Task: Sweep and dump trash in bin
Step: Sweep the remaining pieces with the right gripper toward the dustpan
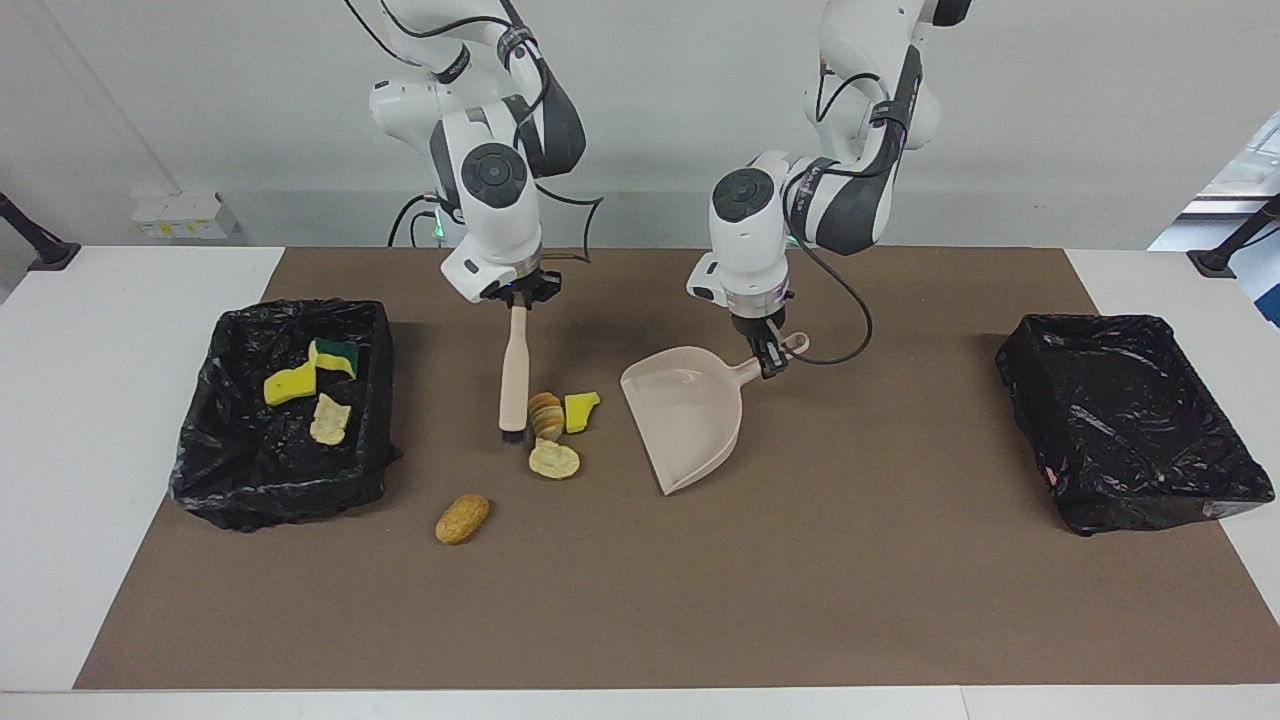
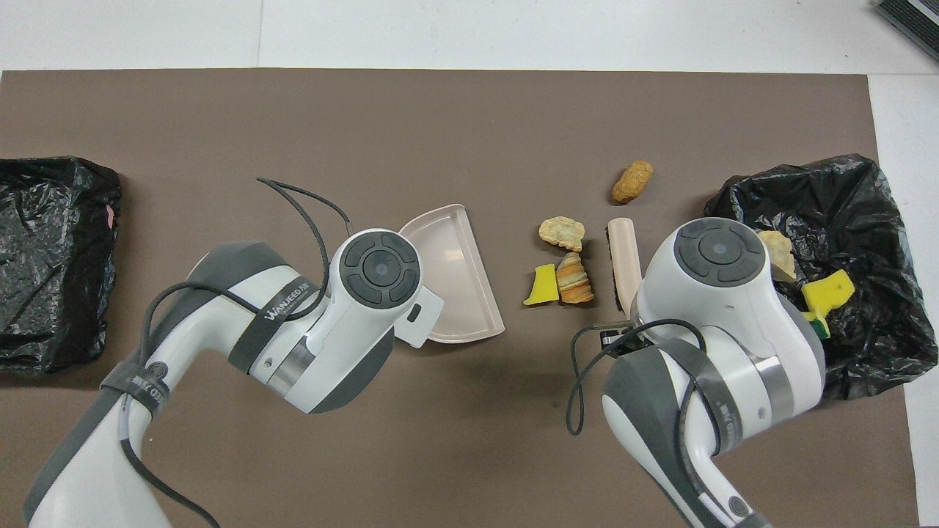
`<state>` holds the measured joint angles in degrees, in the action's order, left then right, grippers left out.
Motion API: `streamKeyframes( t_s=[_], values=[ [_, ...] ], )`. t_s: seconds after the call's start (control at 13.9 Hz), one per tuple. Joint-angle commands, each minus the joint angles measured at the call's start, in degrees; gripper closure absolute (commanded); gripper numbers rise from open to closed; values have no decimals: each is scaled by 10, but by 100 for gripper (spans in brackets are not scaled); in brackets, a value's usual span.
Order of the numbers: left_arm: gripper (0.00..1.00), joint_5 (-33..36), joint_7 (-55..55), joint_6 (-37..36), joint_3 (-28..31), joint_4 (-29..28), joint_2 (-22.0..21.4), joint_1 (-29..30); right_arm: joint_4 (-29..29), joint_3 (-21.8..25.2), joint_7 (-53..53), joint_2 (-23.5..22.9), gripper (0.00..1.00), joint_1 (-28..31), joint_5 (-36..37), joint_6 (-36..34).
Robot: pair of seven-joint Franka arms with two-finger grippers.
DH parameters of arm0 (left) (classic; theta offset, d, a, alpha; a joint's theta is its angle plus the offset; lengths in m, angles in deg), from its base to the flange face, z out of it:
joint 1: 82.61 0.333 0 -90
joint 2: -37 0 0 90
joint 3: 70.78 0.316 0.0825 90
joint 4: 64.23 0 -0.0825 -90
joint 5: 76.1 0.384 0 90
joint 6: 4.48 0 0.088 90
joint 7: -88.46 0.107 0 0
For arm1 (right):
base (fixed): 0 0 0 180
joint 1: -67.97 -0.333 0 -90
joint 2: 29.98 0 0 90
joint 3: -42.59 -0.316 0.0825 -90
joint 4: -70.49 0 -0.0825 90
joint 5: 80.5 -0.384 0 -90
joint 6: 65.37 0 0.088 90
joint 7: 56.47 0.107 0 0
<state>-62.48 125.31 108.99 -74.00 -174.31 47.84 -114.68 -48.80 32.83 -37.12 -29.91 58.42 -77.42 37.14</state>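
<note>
My right gripper (image 1: 517,298) is shut on the top of the beige brush (image 1: 514,370) (image 2: 623,264), whose black bristles sit on the mat against a sliced mini loaf (image 1: 545,415) (image 2: 574,279). A yellow sponge chunk (image 1: 580,410) (image 2: 541,286) touches the loaf, and a pale lump (image 1: 553,459) (image 2: 562,232) lies just farther from the robots. A brown roll (image 1: 462,518) (image 2: 632,181) lies apart, farther out. My left gripper (image 1: 768,357) is shut on the handle of the beige dustpan (image 1: 685,415) (image 2: 451,271), whose open edge faces the trash.
The black-lined bin (image 1: 300,306) (image 2: 866,183) at the right arm's end holds yellow sponge pieces and a pale lump. A second black-lined bin (image 1: 1125,420) (image 2: 51,257) stands at the left arm's end. A brown mat covers the table.
</note>
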Motion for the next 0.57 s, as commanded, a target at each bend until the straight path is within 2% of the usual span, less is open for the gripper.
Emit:
streamKeyframes(
  t_s=[0.0, 0.22, 0.5],
  values=[
    [100, 11, 6, 17, 6, -34, -21, -11, -8, -7, -17, -22, 100, 1, 15, 50],
    [100, 11, 6, 15, 5, -43, -27, -11, -7, -9, -20, -61, 100, -18, 16, 98],
    [100, 11, 6, 17, 5, -55, -34, -14, 0, -9, -12, -89, 100, -74, -17, 115]
  ],
)
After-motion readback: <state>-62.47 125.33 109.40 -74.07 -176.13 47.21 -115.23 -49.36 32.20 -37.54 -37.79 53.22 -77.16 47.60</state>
